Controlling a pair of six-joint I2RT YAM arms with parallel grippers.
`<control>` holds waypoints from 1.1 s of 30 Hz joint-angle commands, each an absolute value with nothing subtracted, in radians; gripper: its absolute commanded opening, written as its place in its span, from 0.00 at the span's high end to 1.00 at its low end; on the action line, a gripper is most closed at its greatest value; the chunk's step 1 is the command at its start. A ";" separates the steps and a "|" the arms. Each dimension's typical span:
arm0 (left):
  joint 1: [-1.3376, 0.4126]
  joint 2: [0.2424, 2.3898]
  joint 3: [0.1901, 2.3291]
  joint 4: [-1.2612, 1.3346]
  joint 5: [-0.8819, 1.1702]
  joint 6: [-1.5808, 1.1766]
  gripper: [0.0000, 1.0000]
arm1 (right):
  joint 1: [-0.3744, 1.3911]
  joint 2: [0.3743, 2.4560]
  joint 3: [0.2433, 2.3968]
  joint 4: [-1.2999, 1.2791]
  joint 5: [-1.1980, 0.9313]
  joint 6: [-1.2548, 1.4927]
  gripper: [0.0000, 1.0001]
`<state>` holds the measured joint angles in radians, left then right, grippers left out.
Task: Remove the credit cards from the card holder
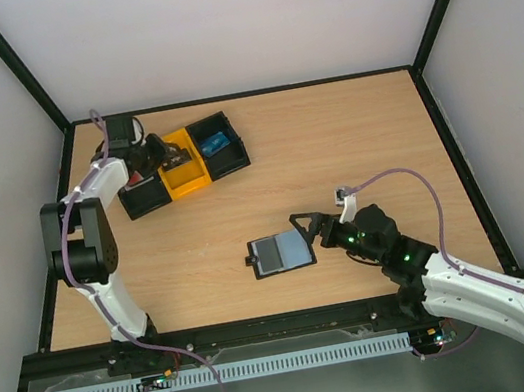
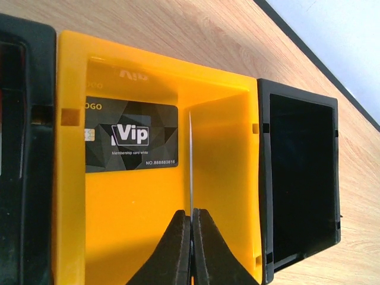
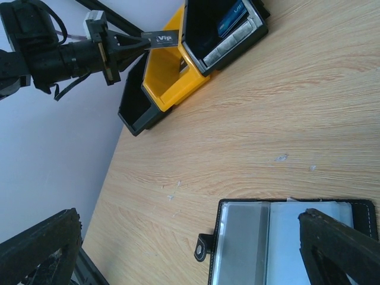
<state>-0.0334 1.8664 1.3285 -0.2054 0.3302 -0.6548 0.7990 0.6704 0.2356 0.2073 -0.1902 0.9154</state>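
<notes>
Deposit step: your left gripper [image 2: 191, 222] pinches a credit card [image 2: 190, 160] over the yellow tray compartment [image 2: 225, 178], far-left corner; right gripper [image 3: 189, 212] gapes at the card holder [image 3: 255, 237]. Release likely follows.

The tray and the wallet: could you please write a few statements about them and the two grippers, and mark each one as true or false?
1. The wallet lies open on the table. True.
2. The left gripper is shut on a thin card above the yellow compartment. True.
3. The yellow compartment is empty. False: a black Vip card lies in it.
4. The right gripper hangs over the tray. False: it is open at the wallet's edge, away from the tray.
5. The blue card sits in the wallet. False: it lies in a black end compartment of the tray.
</notes>
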 commanded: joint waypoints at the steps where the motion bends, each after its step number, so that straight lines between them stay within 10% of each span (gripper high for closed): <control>1: -0.041 1.893 1.381 -0.233 0.304 -0.637 0.97 | 0.801 0.669 0.265 0.190 -0.160 0.896 0.03; 33: -0.051 2.014 1.444 -0.255 0.273 -0.620 0.83 | 0.801 0.651 0.276 0.151 -0.133 0.895 0.02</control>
<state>-0.0456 1.9949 1.4059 -0.2340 0.2859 -0.6319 0.7990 0.6678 0.2405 0.1696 -0.1684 0.9108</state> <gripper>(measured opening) 0.145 0.976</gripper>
